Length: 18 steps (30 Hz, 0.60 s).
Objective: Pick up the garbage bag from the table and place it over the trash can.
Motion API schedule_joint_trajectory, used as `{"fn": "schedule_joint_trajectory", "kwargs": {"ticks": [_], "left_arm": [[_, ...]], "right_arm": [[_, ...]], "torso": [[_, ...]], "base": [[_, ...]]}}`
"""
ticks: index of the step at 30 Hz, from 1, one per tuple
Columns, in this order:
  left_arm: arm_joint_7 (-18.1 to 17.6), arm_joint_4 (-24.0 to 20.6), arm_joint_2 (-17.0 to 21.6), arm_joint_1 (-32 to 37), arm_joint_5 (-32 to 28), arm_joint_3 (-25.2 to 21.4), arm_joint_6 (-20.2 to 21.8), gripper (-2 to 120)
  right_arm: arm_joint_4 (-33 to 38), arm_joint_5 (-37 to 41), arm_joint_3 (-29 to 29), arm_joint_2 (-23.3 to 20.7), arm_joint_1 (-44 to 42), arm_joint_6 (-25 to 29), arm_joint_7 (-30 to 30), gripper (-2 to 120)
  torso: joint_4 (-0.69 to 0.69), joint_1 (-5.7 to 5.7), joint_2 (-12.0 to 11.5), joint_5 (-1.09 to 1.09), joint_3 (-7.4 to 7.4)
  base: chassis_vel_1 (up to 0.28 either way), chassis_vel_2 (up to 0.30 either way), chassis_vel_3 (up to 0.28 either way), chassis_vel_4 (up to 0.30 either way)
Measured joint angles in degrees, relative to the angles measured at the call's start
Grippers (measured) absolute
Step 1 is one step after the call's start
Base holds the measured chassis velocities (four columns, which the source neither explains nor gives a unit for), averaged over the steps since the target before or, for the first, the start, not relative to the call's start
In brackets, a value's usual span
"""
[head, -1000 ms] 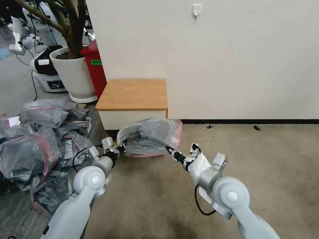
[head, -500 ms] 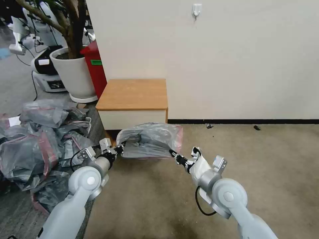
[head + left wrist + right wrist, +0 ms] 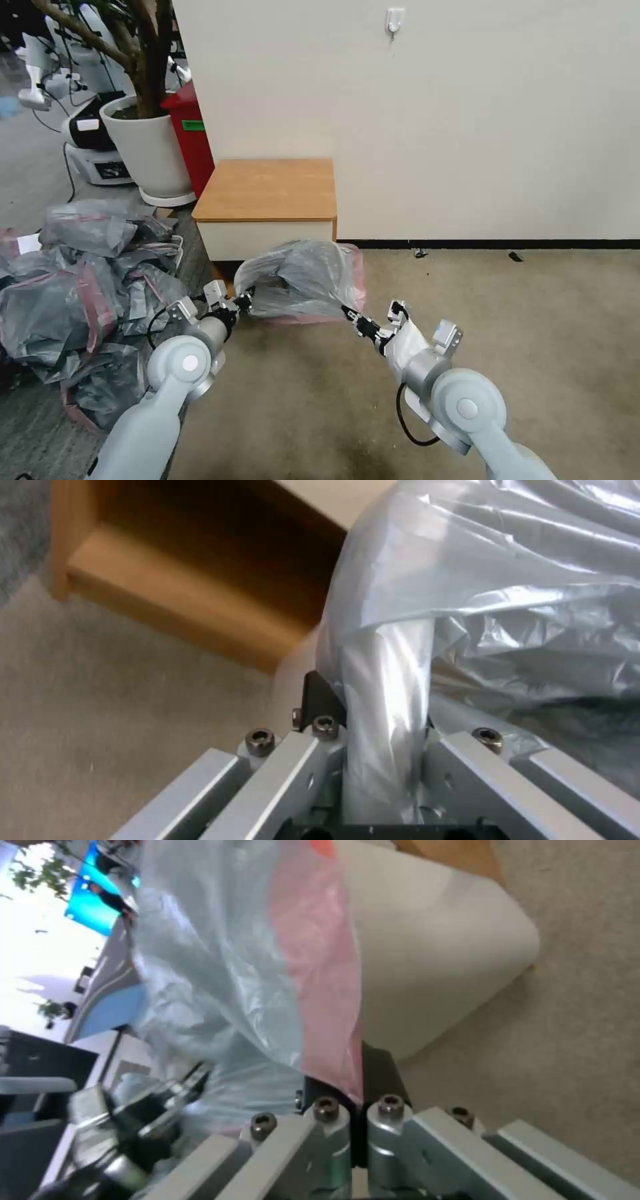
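Against the white wall point(image 3: 467, 120) stands the table point(image 3: 267, 190), its light-brown top bare, with a white plant pot point(image 3: 150, 150) and a red box point(image 3: 193, 133) on its left. On the floor farther left lies a heap of grey-and-pink bags point(image 3: 80, 287). Just in front of the table, the garbage bag point(image 3: 303, 277) hangs stretched between the two grippers, its grey film billowed up and its pink band showing along the right and lower edges. In the right wrist view the bag drapes against the cream-white trash can point(image 3: 433, 965), which stands on the carpet before the table. The left gripper point(image 3: 241, 302) is pinched on the bag's left edge, a fold of film squeezed between its fingers point(image 3: 320, 700). The right gripper point(image 3: 351, 316) is clamped on the pink rim at the right.
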Motion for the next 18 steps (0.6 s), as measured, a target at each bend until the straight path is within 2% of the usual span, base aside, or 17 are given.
{"fn": "schedule_joint_trajectory", "kwargs": {"ticks": [8, 11, 18], "left_arm": [[0.8, -2.8, 1.6, 3.6, -3.2, -2.5, 3.8, 2], [0.9, -2.8, 2.0, 3.8, -3.3, -2.9, 3.9, 2], [0.8, -2.8, 2.9, 3.7, -3.1, -3.3, 3.8, 2]], "right_arm": [[-2.6, -3.3, -0.5, -0.4, -0.2, 0.9, -0.2, 0], [-2.2, -5.4, -1.1, -0.7, -0.6, 1.3, -0.8, 0], [-1.0, -13.5, -2.7, -2.4, -2.0, 3.9, -3.6, 18]], "torso": [[0.01, 0.00, 0.0, 0.00, 0.00], [0.01, 0.00, 0.0, 0.00, 0.00], [0.00, 0.00, 0.0, -0.02, 0.00]], "base": [[0.000, 0.000, 0.000, 0.000], [0.000, 0.000, 0.000, 0.000], [0.000, 0.000, 0.000, 0.000]]}}
